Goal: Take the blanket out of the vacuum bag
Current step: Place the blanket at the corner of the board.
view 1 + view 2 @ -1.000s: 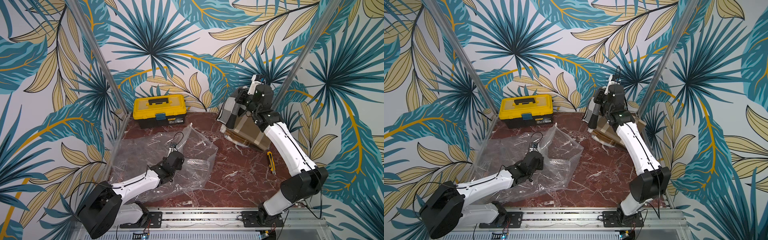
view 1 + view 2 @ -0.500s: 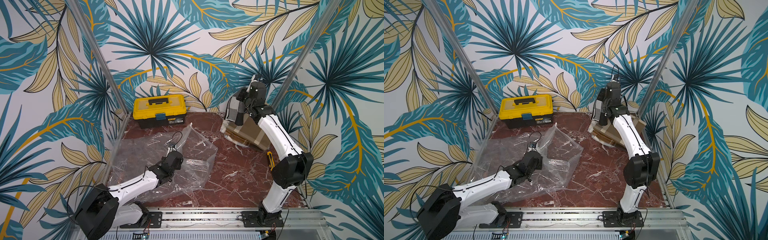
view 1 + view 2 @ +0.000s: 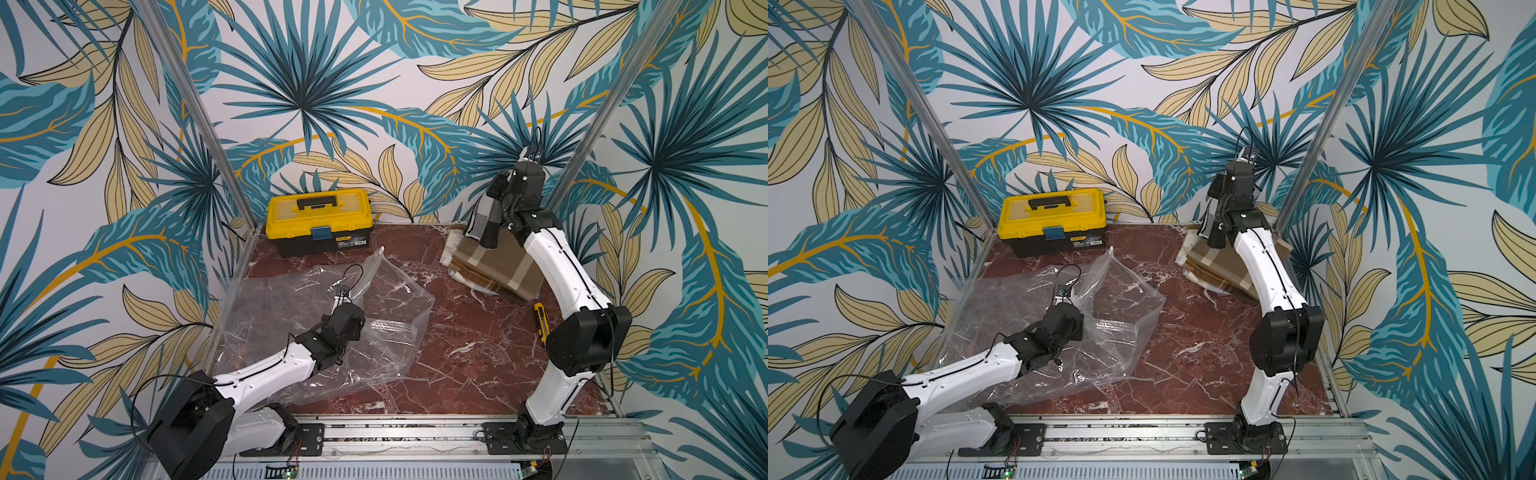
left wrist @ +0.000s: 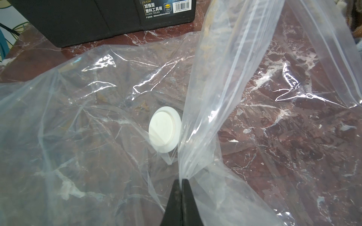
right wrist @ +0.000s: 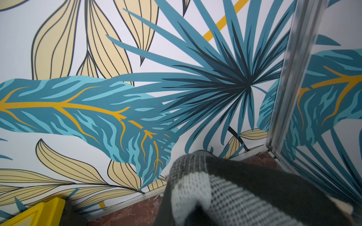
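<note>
Printed on the one yellow-lidded toolbox (image 4: pixel 109 19): "PLASTIC TOOLBOX". One vacuum bag (image 3: pixel 291 303), more than one blanket (image 3: pixel 498 266), one utility knife (image 3: pixel 541 322), on a red marble tabletop (image 3: pixel 465 365) between leaf-print walls (image 3: pixel 374 104). Pinched in the left fingers (image 4: pixel 177 195): a fold of the bag, spread at left. Held up in the right fingers (image 3: pixel 489 230): a corner of one blanket, outside the bag.

A knitted grey, white and dark blanket (image 5: pixel 225 191) fills the foreground, before a leaf-patterned wall (image 5: pixel 137 78), a metal post (image 5: pixel 290 78), a strip of red tabletop (image 5: pixel 133 212) and a yellow toolbox (image 5: pixel 39 212) corner.
</note>
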`<state>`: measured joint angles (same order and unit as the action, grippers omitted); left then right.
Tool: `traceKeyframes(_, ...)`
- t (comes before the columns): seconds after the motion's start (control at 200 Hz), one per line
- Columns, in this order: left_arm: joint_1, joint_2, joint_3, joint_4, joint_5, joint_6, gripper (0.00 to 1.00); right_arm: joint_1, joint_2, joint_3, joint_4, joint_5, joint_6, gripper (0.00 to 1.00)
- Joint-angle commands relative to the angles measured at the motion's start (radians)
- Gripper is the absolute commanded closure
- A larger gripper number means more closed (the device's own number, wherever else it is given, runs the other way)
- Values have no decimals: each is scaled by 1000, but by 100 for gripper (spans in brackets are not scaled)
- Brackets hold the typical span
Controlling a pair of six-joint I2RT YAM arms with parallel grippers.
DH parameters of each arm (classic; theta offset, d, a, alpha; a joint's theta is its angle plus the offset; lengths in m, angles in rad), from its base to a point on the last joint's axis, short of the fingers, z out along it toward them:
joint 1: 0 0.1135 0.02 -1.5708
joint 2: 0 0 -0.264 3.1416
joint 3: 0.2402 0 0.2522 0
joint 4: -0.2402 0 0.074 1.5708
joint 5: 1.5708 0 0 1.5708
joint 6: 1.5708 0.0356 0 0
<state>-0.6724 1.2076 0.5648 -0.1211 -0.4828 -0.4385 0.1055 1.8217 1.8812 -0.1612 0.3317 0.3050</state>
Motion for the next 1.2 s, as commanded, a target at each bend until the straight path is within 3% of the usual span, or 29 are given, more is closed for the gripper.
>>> traceKeyframes(0.0,7,-23,-17,-14,-10,-4,100,-18,23,44,98,26,-14,100)
traceKeyframes(0.536,7,-8,-36,3,-3,-2,100,-40,77,19,262,281,83,100)
traceKeyframes(0.716,8,16,-39,23,9,4,100,-44,11,-164,375,409,95,100)
traceKeyframes(0.937,9,42,-30,50,33,-2,100,-43,-113,-411,326,464,185,100)
traceKeyframes(1.197,9,76,-20,72,70,-1,100,-75,-271,-667,279,559,140,100)
